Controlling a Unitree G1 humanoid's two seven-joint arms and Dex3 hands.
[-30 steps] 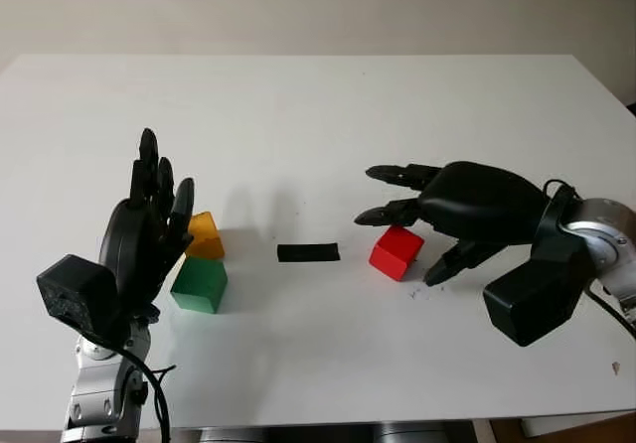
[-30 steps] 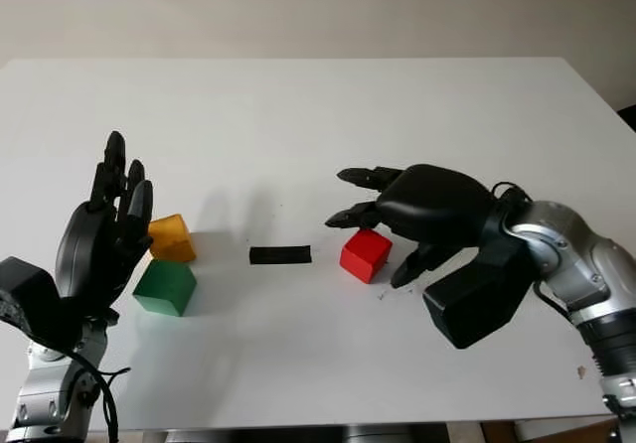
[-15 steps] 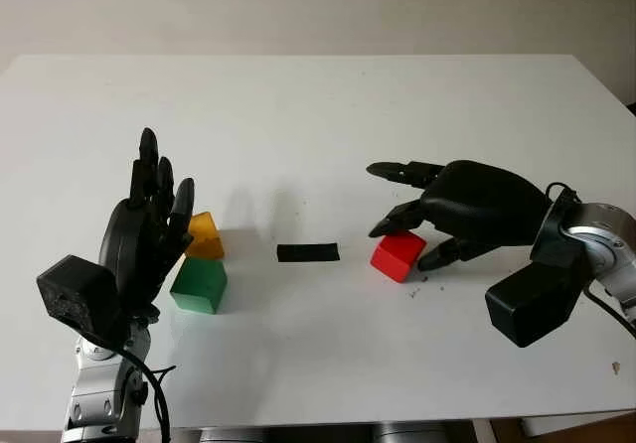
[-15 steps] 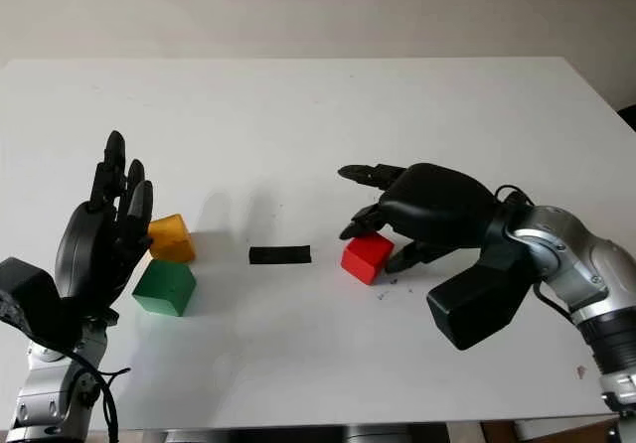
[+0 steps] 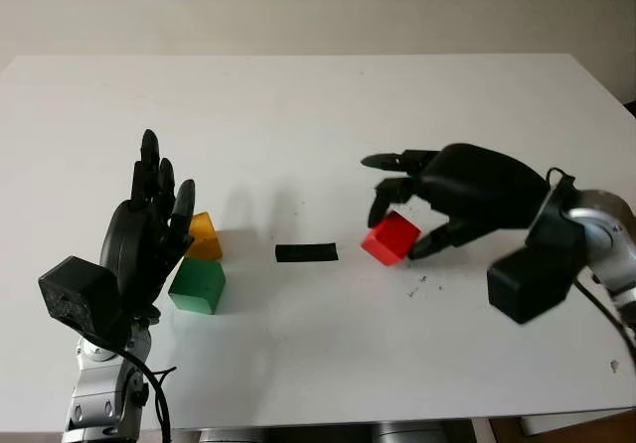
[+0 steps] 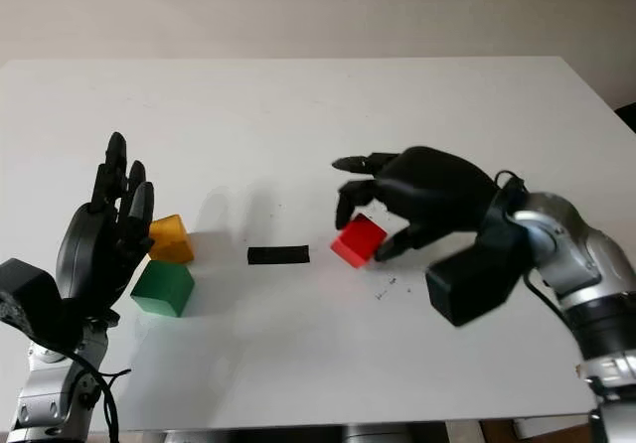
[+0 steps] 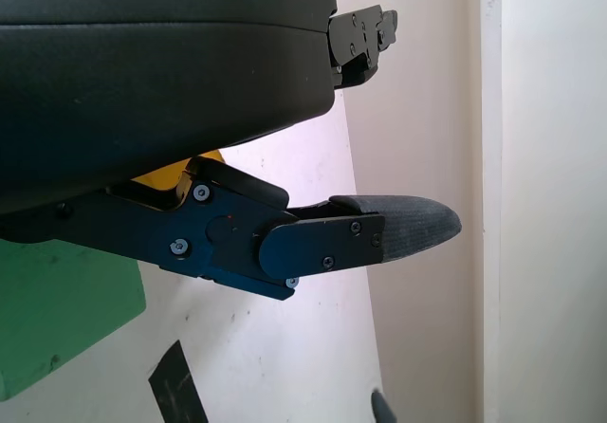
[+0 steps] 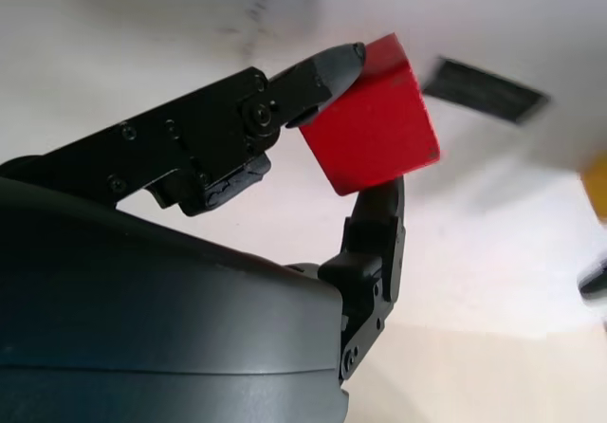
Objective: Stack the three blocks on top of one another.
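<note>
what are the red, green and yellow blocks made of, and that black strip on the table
The red cube block, pinched in the right hand, looks like painted wood or matte plastic: flat faces, crisp edges, even colour. The green cube block and yellow-orange block, beside the open left hand, look alike. The flat black strip looks like matte tape, lying flush on the white table.

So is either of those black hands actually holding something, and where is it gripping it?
Yes: the right hand pinches the red block by opposite sides. The left hand, beside the green block, holds nothing.
</note>
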